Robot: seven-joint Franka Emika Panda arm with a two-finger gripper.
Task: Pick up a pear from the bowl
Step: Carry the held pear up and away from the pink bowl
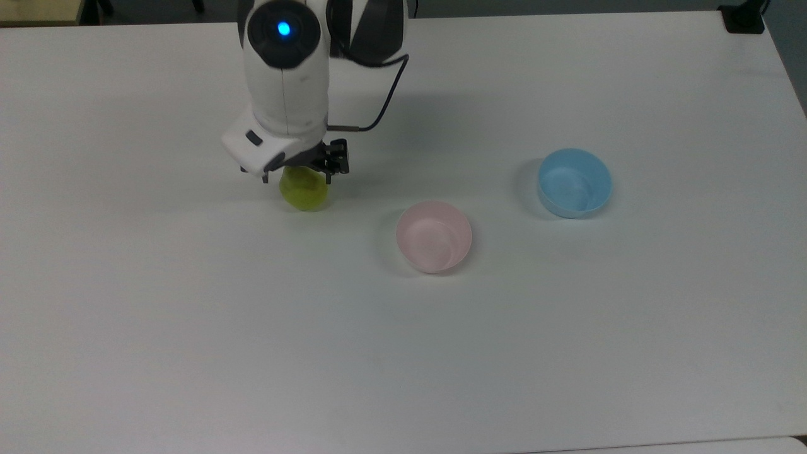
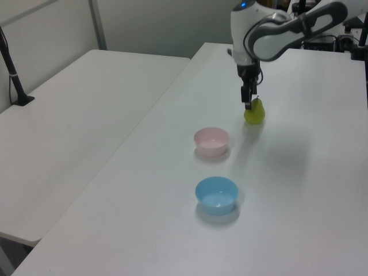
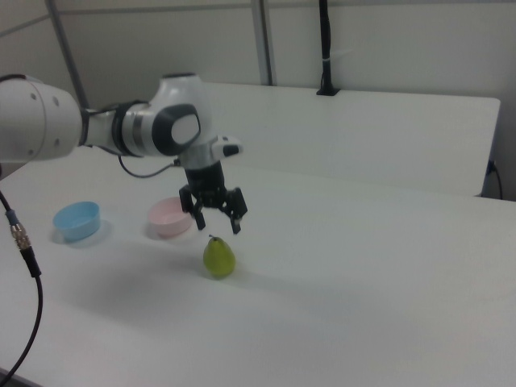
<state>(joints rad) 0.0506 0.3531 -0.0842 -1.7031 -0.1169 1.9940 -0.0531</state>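
Right view: the pear (image 3: 218,258) stands upright on the white table (image 3: 387,266), stem up, with the Franka arm's gripper (image 3: 214,219) poised just above it, jaws spread open and holding nothing, the two black fingers (image 3: 238,221) clear of the fruit on either side of the stem. The pale pink bowl (image 3: 168,217) sits behind the arm with nothing visible inside it, and the light blue bowl (image 3: 76,219) lies farther toward the right view's left. In the top view, the pear (image 1: 304,188) peeks out from under the gripper (image 1: 302,169), well apart from the pink bowl (image 1: 434,236) toward the top view's left, with the blue bowl (image 1: 574,182) beyond that. In the left view, the pear (image 2: 254,111) rests on the table behind both bowls.
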